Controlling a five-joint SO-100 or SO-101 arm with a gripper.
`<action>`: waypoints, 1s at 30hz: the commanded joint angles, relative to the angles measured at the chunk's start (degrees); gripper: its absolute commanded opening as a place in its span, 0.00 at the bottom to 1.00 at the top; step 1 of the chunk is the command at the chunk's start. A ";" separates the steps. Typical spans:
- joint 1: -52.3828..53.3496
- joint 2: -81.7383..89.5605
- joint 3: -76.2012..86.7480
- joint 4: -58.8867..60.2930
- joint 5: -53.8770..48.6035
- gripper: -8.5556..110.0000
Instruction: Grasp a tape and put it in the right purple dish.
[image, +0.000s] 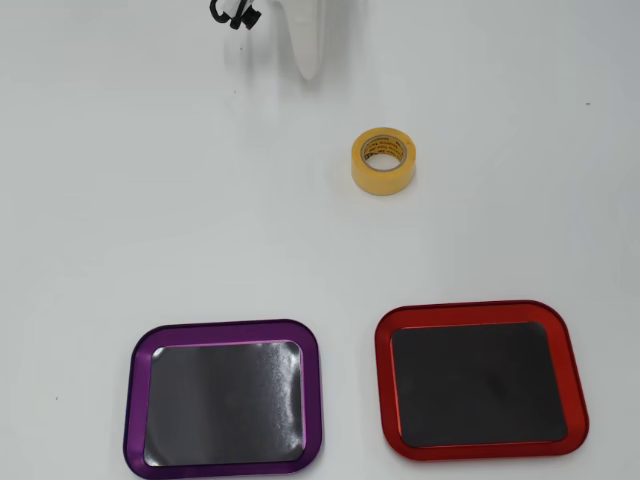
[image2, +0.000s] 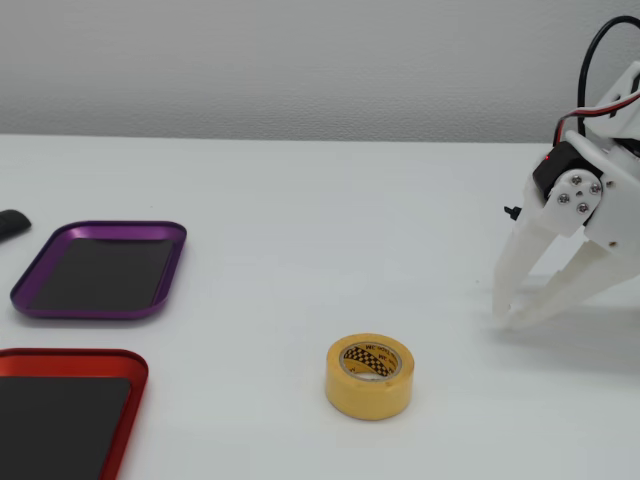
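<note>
Overhead view: the tape (image: 382, 160) rests flat on the white tabletop (image: 150, 200), core hole upward, well apart from the claw (image: 308, 70) and lower right of it; the purple dish (image: 222, 334) lies farther down. Fixed view: the claw (image2: 505, 316), its tips nearly together and empty, stands right of the tape (image2: 368, 376).

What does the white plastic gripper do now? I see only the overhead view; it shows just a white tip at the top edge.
Observer: In the fixed view the white plastic gripper holds nothing; its fingertips almost meet, low over the white table, apart from the small yellow masking-tape roll.
Operator: Is anything near the purple-rimmed metal tray?
Observer: Yes, left of the purple-rimmed metal tray a small dark object lies, cut off by the fixed view's edge; I cannot tell what it is.
</note>
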 joint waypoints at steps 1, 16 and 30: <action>-0.18 4.39 0.35 -0.53 -0.44 0.07; 0.62 4.39 -0.44 -0.62 -0.35 0.07; -0.18 -29.44 -28.56 -7.47 -0.70 0.07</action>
